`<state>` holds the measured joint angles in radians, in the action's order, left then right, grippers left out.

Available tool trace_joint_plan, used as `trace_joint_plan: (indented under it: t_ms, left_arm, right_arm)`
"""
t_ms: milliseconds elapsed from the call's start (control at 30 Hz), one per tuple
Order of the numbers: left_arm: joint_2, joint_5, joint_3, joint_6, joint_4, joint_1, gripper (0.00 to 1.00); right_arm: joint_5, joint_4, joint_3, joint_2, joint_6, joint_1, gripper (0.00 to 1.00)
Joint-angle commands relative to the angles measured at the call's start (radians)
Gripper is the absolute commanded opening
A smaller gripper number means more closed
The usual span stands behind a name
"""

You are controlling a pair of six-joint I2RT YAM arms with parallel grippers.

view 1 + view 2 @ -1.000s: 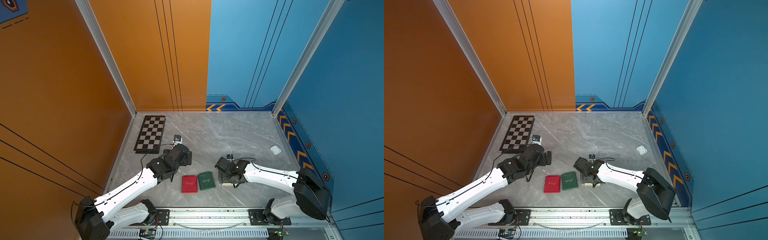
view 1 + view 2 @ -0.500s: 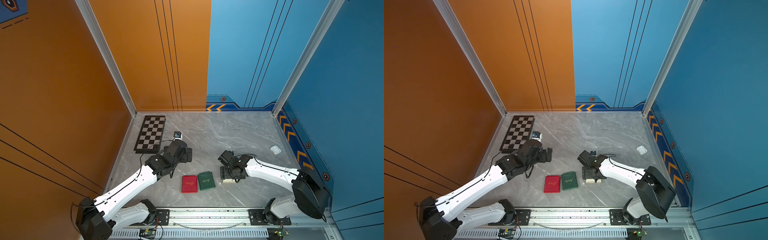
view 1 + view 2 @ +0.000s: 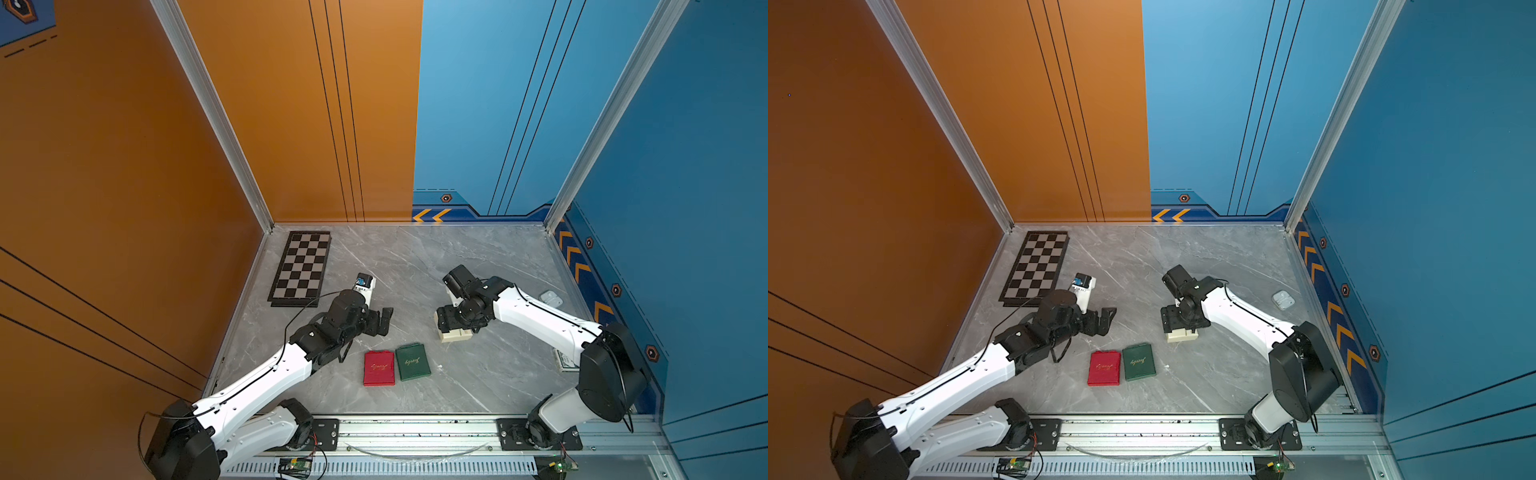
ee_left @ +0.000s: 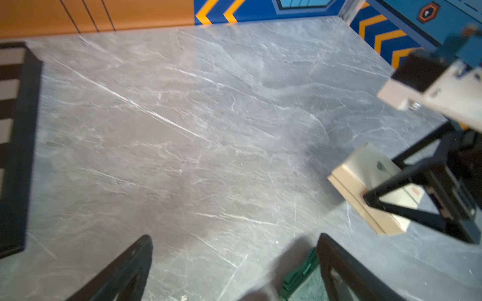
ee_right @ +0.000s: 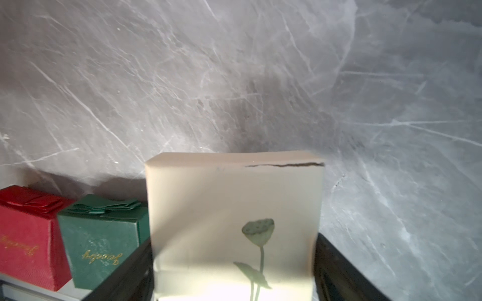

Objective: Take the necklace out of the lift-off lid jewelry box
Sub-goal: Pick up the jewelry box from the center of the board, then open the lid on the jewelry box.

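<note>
No step completed: the jewelry box (image 5: pixel 234 208) is closed and held up off the surface, necklace unseen; right gripper (image 5: pixel 233 245) jaws grip it; left gripper (image 4: pixel 234 242) jaws fully open, empty.

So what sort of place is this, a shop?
Likely a robot test booth: left arm and right arm bolted to a rail, panel walls round a table, staged props like a chessboard and jewelry box.

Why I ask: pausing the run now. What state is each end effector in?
Left end effector: open, empty.
Right end effector: gripping the cream box, holding it up off the table.
</note>
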<state>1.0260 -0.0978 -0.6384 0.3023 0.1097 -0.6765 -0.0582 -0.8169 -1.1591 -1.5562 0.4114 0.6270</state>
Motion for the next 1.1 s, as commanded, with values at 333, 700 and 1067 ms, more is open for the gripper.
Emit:
trace_joint_plan:
  t_ms: [333, 700, 1067]
  left_arm:
    - [0.004, 0.16, 0.134, -0.241, -0.283, -0.291, 0.96]
    - [0.109, 0.177, 0.212, -0.337, -0.583, -0.327, 1.0]
    - [0.283, 0.162, 0.159, -0.339, -0.716, -0.324, 1.0]
  right_arm:
    - [-0.111, -0.197, -0.179, 0.034, -0.164, 0.004, 0.76]
    - [-0.127, -0.238, -0.228, 0.075, -0.164, 0.039, 0.76]
    - [-0.135, -0.238, -0.229, 0.076, -0.161, 0.066, 0.75]
